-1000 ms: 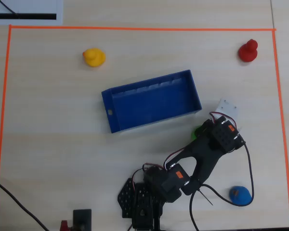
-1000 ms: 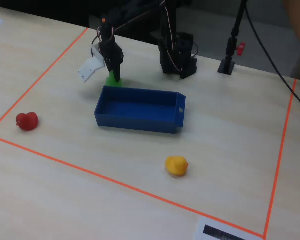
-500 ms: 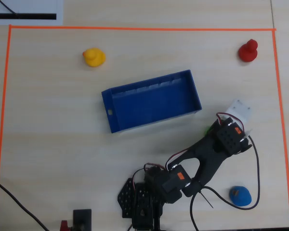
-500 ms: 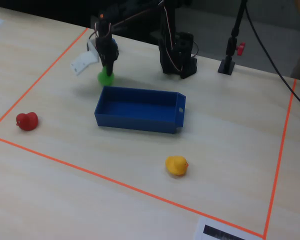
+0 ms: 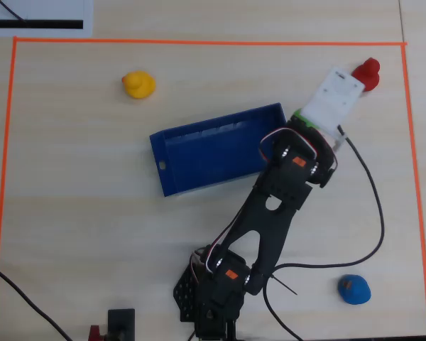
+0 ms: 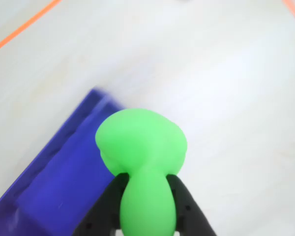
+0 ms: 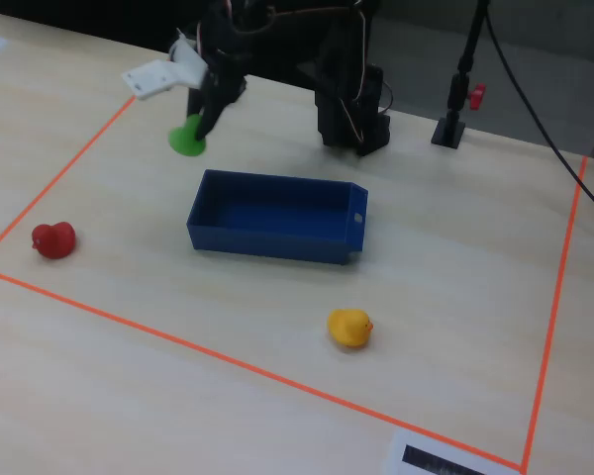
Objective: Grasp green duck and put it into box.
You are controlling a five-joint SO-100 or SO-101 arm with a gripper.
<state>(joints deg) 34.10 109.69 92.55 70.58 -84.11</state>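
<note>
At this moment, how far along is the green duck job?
Done: the gripper has grasped the green duck, its fingers clamped around it. In hand: the duck hangs lifted near the box corner, not yet over its floor. Left: carry it over the empty box and release.

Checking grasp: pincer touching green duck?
Touching. Wrist view shows the pincer with both black fingers pressed against the green duck, held above the table.
</note>
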